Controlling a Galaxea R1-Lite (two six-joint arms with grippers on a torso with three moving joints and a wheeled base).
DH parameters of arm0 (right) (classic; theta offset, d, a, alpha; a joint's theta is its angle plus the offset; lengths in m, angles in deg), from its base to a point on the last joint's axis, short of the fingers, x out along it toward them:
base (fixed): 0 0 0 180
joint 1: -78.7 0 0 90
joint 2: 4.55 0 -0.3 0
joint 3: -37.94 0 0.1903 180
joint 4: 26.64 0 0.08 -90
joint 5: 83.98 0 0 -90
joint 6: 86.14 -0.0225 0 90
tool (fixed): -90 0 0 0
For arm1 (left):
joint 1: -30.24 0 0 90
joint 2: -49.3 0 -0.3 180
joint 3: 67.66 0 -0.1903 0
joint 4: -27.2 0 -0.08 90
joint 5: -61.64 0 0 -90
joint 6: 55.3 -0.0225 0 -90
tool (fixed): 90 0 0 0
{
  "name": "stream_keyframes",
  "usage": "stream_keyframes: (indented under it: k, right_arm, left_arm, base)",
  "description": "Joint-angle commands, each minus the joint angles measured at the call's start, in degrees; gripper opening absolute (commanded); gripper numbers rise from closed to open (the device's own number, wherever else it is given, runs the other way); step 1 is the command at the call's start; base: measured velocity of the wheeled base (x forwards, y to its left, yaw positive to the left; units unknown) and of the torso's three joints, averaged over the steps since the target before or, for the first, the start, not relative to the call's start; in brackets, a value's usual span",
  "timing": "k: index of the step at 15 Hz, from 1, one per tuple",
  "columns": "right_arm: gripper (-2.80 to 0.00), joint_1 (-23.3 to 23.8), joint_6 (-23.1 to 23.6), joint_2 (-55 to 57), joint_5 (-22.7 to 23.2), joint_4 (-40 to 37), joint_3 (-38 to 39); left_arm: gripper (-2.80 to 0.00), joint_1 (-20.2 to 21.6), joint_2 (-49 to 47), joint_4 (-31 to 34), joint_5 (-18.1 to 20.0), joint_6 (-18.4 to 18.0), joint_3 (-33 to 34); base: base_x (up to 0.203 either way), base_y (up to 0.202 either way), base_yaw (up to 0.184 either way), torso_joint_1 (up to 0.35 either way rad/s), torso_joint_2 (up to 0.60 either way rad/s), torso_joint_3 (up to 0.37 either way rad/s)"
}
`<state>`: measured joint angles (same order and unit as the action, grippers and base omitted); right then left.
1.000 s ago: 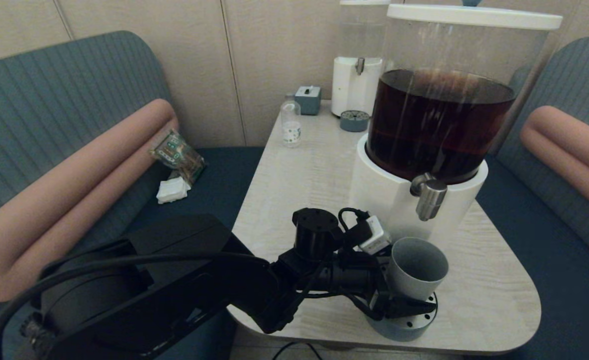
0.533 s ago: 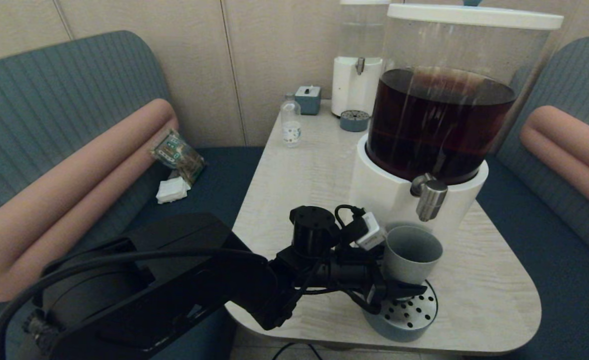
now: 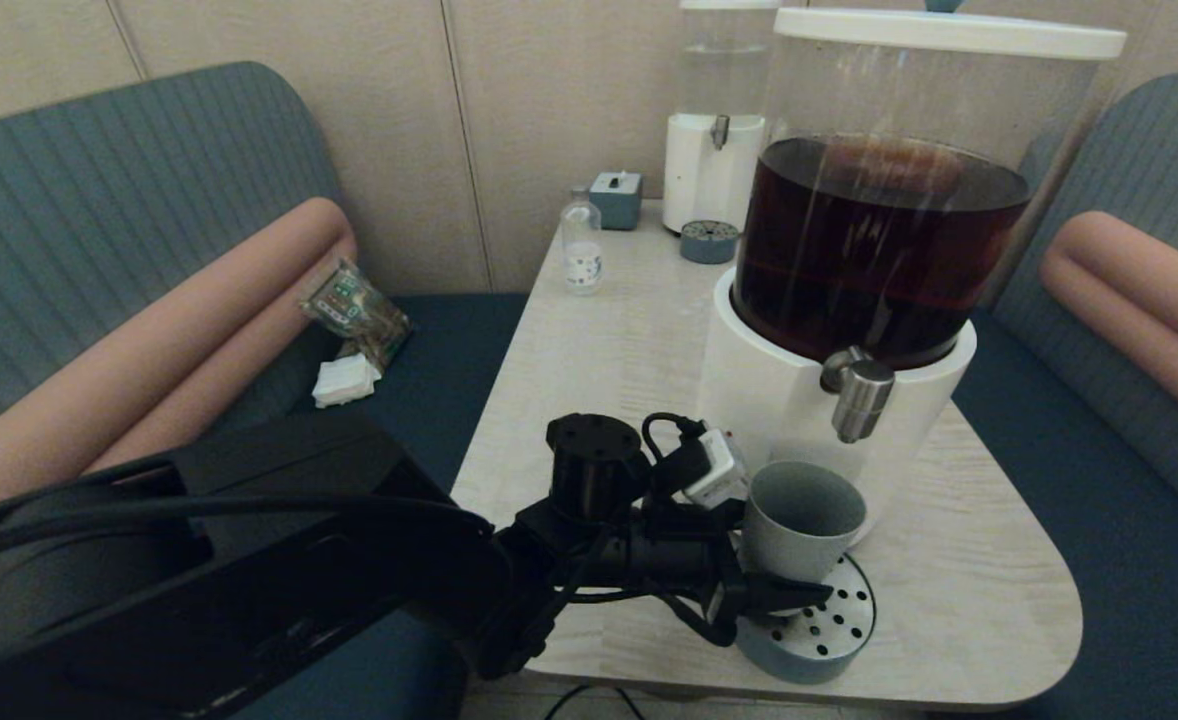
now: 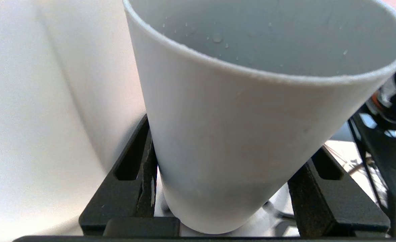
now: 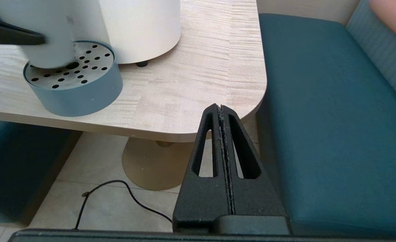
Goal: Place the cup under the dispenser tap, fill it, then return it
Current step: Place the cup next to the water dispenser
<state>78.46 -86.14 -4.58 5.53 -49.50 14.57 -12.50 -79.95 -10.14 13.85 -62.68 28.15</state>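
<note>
The grey-blue cup (image 3: 804,520) is held low over the left part of the round perforated drip tray (image 3: 824,640), left of and below the steel dispenser tap (image 3: 857,395). My left gripper (image 3: 794,565) is shut on the cup (image 4: 251,127); its black fingers (image 4: 141,168) press both sides near the base. A few droplets cling to the cup's inner wall. From the right wrist, the cup's base (image 5: 50,55) looks blurred at the tray (image 5: 77,87); I cannot tell whether they touch. My right gripper (image 5: 221,108) is shut and empty, parked below the table's front right corner.
The big dispenser's white base (image 3: 769,390) stands right behind the cup. At the table's far end are a small clear bottle (image 3: 581,250), a grey box (image 3: 616,198), a smaller dispenser (image 3: 714,150) and its small tray (image 3: 708,241). Teal benches flank the table (image 3: 599,350). A cable (image 5: 117,191) lies on the floor.
My left gripper's fingers have closed on the cup. Arm and cup have shifted left, out from under the tap. The right arm has not moved.
</note>
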Motion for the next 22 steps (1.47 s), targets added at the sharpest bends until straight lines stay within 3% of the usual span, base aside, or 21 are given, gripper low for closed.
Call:
stream_keyframes:
  k: [1,5,9,13,17,20,22]
  right_arm:
    - [-2.8,0.0,0.0,-0.1,0.0,0.0,0.0]
    - [-2.8,0.0,0.0,-0.1,0.0,0.0,0.0]
    - [-2.8,0.0,0.0,-0.1,0.0,0.0,0.0]
    - [-2.8,0.0,0.0,-0.1,0.0,0.0,0.0]
    - [-2.8,0.0,0.0,-0.1,0.0,0.0,0.0]
    - [-2.8,0.0,0.0,-0.1,0.0,0.0,0.0]
    - [-2.8,0.0,0.0,-0.1,0.0,0.0,0.0]
  left_arm:
    - [-2.8,1.1,4.5,-1.3,0.2,0.0,4.4]
    - [-2.8,6.1,9.4,-3.7,0.1,0.5,10.6]
    - [-2.8,21.2,12.2,-4.8,-1.0,0.6,14.7]
    - [-2.8,32.3,7.5,-7.1,-0.7,0.5,8.9]
    - [-2.8,34.9,-1.2,-10.2,-0.6,1.4,1.2]
    - [-2.8,35.0,-7.3,-15.7,-0.6,5.5,-2.8]
    - [-2.8,34.9,-9.2,-17.8,-0.4,6.3,-2.8]
  base:
    - [0.0,0.0,0.0,0.0,0.0,0.0]
    - [0.0,0.0,0.0,0.0,0.0,0.0]
    - [0.0,0.0,0.0,0.0,0.0,0.0]
    - [0.0,0.0,0.0,0.0,0.0,0.0]
    - [0.0,0.0,0.0,0.0,0.0,0.0]
    - [0.0,0.0,0.0,0.0,0.0,0.0]
    - [0.0,0.0,0.0,0.0,0.0,0.0]
